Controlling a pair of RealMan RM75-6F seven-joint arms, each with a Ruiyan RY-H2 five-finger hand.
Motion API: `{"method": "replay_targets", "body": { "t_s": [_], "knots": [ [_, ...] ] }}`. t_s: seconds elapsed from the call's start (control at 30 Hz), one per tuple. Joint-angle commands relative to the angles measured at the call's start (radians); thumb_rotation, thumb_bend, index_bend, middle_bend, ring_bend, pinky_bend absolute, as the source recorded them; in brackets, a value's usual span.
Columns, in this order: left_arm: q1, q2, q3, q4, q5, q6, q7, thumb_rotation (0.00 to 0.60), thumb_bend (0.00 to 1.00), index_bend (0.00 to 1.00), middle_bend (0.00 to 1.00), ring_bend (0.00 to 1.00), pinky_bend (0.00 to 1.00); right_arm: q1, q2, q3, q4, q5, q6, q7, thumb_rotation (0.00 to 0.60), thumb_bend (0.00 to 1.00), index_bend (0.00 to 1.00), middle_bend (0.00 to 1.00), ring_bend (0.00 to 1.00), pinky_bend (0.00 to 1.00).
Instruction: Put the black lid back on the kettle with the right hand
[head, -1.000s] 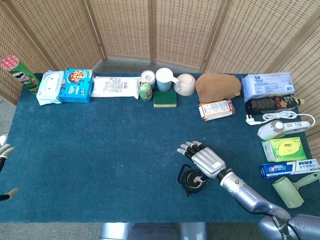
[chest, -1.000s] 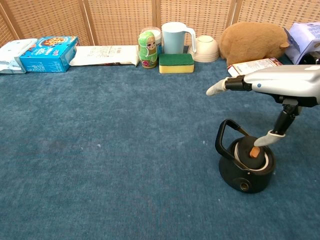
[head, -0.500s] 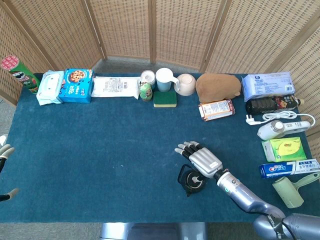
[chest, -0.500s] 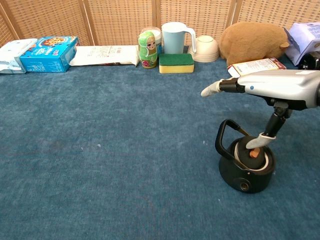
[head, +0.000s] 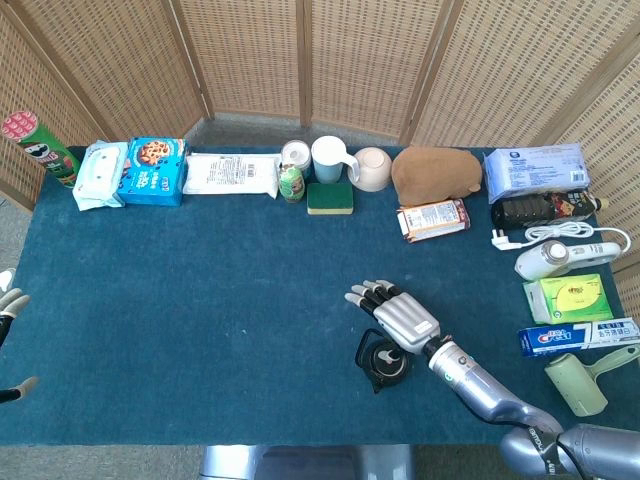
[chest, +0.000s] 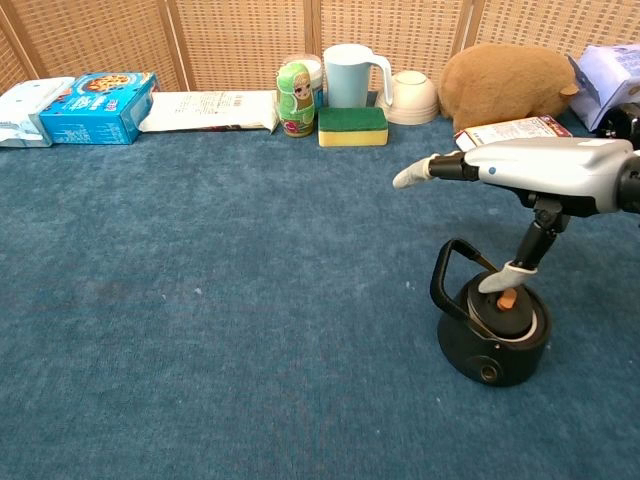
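the small squat black kettle with a looped black handle (chest: 492, 343) sits directly beneath the fingers of the silver right hand (chest: 520, 165). the round black lid with a small orange knob (chest: 505, 308) lies flat in the kettle's mouth, so the refitting appears done or nearly so, though whether it is pressed fully home cannot be told. fingers are extended flat and apart, holding nothing; the thumb (chest: 503, 279) points down, its tip just above the knob, contact uncertain. the lid's axis is upright, in line with the thumb. in the head view the right hand (head: 402, 318) covers part of the kettle. the left hand (head: 10, 305) shows only pale fingertips at the frame's edge, well apart from the kettle; its state cannot be told. the right hand is far nearer.
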Motion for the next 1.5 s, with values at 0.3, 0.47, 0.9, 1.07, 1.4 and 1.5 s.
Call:
{"method": "replay_targets", "body": {
  "t_s": [0.3,0.47,0.9,1.07,1.4,1.5],
  "knots": [
    [0.002,0.0,0.001,0.0,0.001,0.003,-0.002,0.6,0.06,0.0,0.0,0.0,0.04,0.007,-0.028,0.008,0.016,0.018,0.0,-0.015,0.6,0.19,0.06,0.05,0.04,0.0],
    [0.001,0.001,0.001,0.001,0.004,0.002,-0.004,0.6,0.06,0.0,0.0,0.0,0.04,0.002,-0.022,0.0,-0.007,0.016,0.002,-0.016,0.6,0.19,0.06,0.05,0.04,0.0],
    [0.002,0.002,0.003,0.003,0.007,0.005,-0.009,0.6,0.06,0.0,0.0,0.0,0.04,0.009,-0.004,0.015,-0.028,0.032,-0.003,-0.008,0.6,0.19,0.06,0.05,0.04,0.0],
    [0.001,0.001,0.003,0.003,0.009,0.004,-0.008,0.6,0.06,0.0,0.0,0.0,0.04,0.012,-0.004,0.02,-0.023,0.04,-0.006,-0.003,0.6,0.17,0.06,0.05,0.04,0.0],
    [0.003,0.002,0.004,0.003,0.01,0.007,-0.009,0.6,0.06,0.0,0.0,0.0,0.04,0.025,-0.034,0.028,0.01,0.058,-0.022,0.009,0.6,0.15,0.06,0.05,0.04,0.0],
    [0.004,0.002,0.005,0.004,0.012,0.009,-0.011,0.6,0.06,0.0,0.0,0.0,0.04,0.031,-0.037,0.031,0.016,0.075,-0.031,0.001,0.6,0.15,0.06,0.05,0.04,0.0]
  ]
}}
